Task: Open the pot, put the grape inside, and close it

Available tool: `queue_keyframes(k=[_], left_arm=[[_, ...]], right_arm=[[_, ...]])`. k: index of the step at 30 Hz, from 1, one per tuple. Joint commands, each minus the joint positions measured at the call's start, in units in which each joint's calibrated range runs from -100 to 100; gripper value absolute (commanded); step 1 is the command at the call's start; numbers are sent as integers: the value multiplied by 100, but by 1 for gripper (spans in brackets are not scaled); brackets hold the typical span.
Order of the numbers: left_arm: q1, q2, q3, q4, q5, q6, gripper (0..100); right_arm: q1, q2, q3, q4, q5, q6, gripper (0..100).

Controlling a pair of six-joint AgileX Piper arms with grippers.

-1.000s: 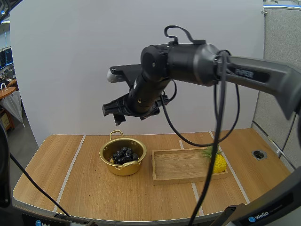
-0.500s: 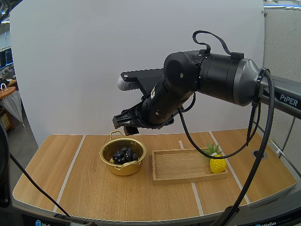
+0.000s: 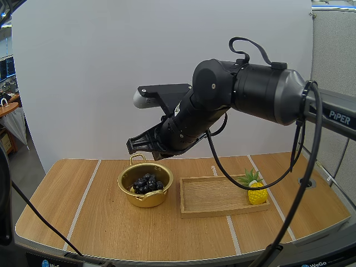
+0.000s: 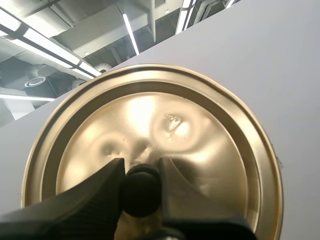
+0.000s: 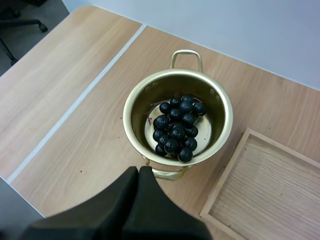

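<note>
The pot (image 5: 131, 107) stood open on the table (image 5: 60, 85). The grapes (image 5: 176, 127) lay inside it, a dark bunch on the bottom. One loop handle of the pot pointed to the far side of the table and the other to the near side.

The lid (image 4: 210, 150) was off and held well away from the pot. The left gripper (image 4: 141, 167) had it by the black knob (image 4: 141, 192), with the two fingers (image 4: 95, 192) clamped on the knob from either side. The lid's gold top face was turned towards the wrist.

The right gripper (image 3: 133, 146) hung in the air above the pot, apart from it. Its fingers (image 5: 125, 195) lay together as one dark wedge with nothing between them, and they pointed down at the pot's near handle.

A tray (image 3: 222, 196) lay just beside the pot, on its right in the high view. A yellow pineapple (image 3: 256, 193) stood at the tray's right end. It seemed to be inside the rim, though I could not tell for sure.
</note>
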Motion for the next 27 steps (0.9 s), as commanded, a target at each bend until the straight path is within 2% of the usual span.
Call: queue_keyframes(k=[1,13,27], left_arm=[[-11,-40,-54,-3,-308,-44,0],[-11,-40,-54,-3,-308,-44,0],[-11,-40,-54,-3,-308,-44,0]], right_arm=[[-16,337,1,10,-304,-77,0],[-16,1680,1,-145,-1417,-81,0],[-76,2643,-421,-382,-1655,93,0]])
